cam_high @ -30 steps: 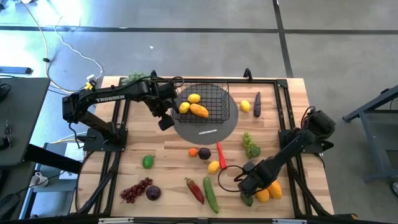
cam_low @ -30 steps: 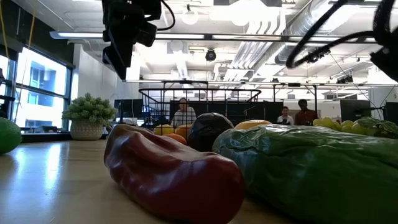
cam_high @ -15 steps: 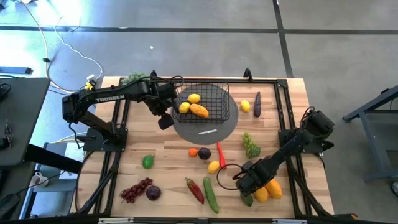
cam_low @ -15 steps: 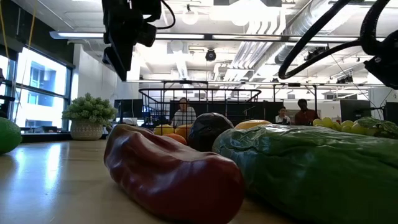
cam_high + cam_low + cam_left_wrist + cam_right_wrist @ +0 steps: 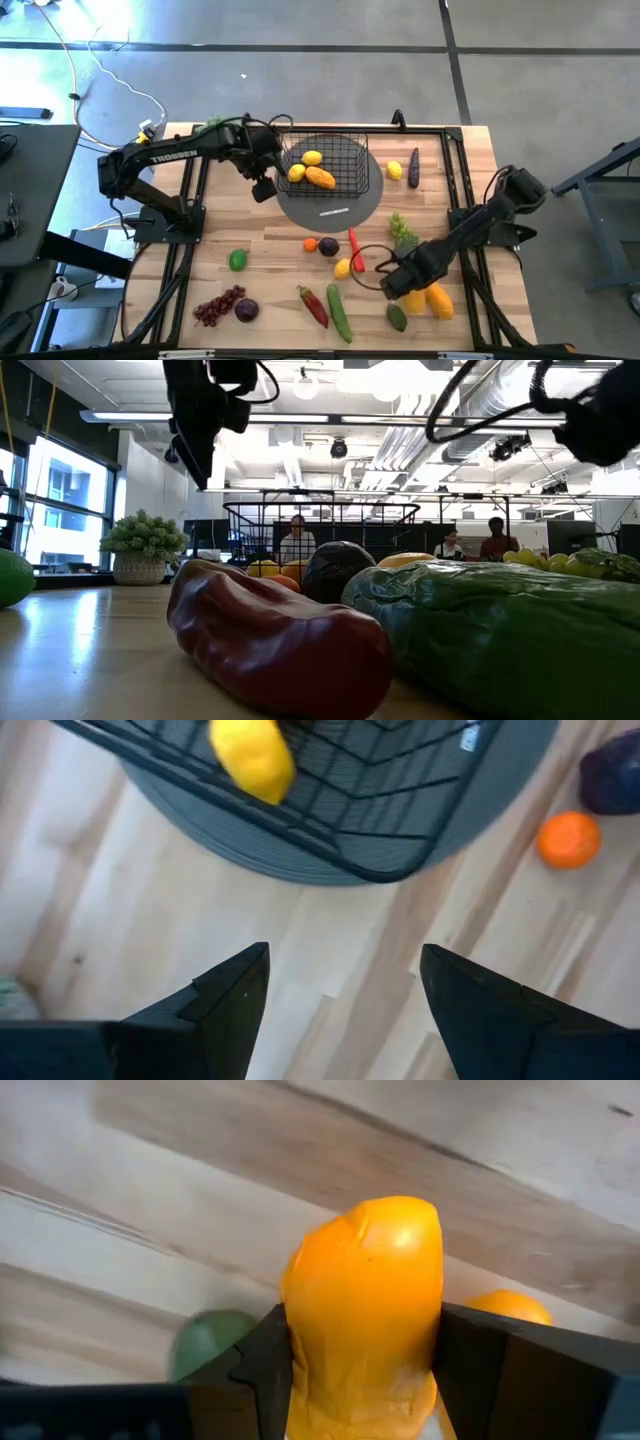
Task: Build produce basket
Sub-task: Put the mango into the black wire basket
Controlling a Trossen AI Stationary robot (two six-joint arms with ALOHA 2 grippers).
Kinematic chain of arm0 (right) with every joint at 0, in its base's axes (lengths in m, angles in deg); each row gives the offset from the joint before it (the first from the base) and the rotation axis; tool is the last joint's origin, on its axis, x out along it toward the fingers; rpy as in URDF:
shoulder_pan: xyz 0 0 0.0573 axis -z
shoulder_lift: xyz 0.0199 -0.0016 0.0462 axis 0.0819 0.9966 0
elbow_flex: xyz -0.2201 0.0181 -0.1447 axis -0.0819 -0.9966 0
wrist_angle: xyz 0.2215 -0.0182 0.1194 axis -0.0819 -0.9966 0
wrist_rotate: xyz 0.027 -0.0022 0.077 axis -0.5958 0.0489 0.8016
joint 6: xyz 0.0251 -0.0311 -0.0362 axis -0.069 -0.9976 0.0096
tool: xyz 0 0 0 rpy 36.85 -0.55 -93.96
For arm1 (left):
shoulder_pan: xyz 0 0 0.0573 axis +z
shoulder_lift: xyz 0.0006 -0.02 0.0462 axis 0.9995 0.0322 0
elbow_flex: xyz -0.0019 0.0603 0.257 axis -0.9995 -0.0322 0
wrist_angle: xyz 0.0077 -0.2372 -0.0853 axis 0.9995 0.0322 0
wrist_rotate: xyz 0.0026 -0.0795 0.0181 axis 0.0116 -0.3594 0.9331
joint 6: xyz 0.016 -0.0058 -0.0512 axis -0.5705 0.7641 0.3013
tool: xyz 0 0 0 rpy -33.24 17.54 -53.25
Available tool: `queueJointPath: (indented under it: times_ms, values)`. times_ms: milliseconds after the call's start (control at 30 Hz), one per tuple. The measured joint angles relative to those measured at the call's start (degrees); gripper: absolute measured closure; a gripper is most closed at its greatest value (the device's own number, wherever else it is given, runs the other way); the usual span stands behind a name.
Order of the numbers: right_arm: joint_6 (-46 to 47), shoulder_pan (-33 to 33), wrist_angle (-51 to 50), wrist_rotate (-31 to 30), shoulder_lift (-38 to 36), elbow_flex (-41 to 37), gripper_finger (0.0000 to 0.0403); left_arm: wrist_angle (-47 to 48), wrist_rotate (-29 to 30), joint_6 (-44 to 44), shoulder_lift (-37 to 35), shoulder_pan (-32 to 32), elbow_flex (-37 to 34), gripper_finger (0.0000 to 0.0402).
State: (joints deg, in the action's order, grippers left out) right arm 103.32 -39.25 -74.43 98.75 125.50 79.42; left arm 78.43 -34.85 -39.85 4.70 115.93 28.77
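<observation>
The black wire basket (image 5: 327, 165) stands on a grey disc (image 5: 330, 207) at the table's far middle, with two lemons (image 5: 312, 158) and an orange mango (image 5: 320, 178) inside. My left gripper (image 5: 263, 188) hangs open just off the basket's left side; its wrist view shows the basket corner (image 5: 380, 870) and a lemon (image 5: 250, 756). Near the right front, my right gripper (image 5: 400, 285) is shut on an orange mango (image 5: 365, 1300). A second mango (image 5: 438, 300) and a green avocado (image 5: 397, 317) lie on the table beside it. My right gripper pinches the orange mango (image 5: 300, 1330) between its two fingers (image 5: 262, 1365), one on each side of it. The mango's rounded end sticks out beyond the fingertips. It is off the table, above the avocado (image 5: 208, 1342) and the other mango (image 5: 505, 1308).
Loose produce covers the near half: green grapes (image 5: 403, 233), red chilli (image 5: 355, 245), a small orange (image 5: 310, 244), lime (image 5: 238, 260), purple grapes (image 5: 218, 306), red pepper (image 5: 313, 305), cucumber (image 5: 339, 312). An aubergine (image 5: 413, 167) and lemon (image 5: 395, 170) lie right of the basket. Bare wood lies left of centre.
My right gripper has risen and moved a little toward the far edge with the mango in it, lifting the mango off the table. The avocado it had covered now shows in the open on the table.
</observation>
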Motion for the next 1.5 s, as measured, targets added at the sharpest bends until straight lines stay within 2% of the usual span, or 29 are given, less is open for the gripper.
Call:
queueJointPath:
  times_ms: [400,533,700,1200,1400,1500]
  values:
    - [0.25,10.38,1.44,-15.16,-10.84,0.00,0.0242,-1.89,1.01,-5.93,-5.60,5.79,0.00,0.0151]
    - [-3.58,15.37,4.41,-21.35,-13.55,0.00,0.0242,-4.56,1.03,-7.02,-7.42,7.53,0.00,0.0151]
    - [-13.51,22.43,13.04,-27.60,-15.54,0.00,0.0242,-9.32,1.02,-9.71,-8.59,9.43,0.00,0.0151]
    - [-47.96,42.21,37.10,-30.07,-15.70,0.00,0.0242,-14.14,1.01,-12.94,-8.63,12.34,0.00,0.0151]
    - [-62.57,48.90,41.12,-29.15,-15.43,0.00,0.0242,-17.37,1.02,-8.57,-8.59,12.34,0.00,0.0151]
    - [-66.48,51.25,41.10,-28.33,-14.79,0.04,0.0242,-18.56,1.36,-4.74,-8.59,12.34,0.00,0.0151]
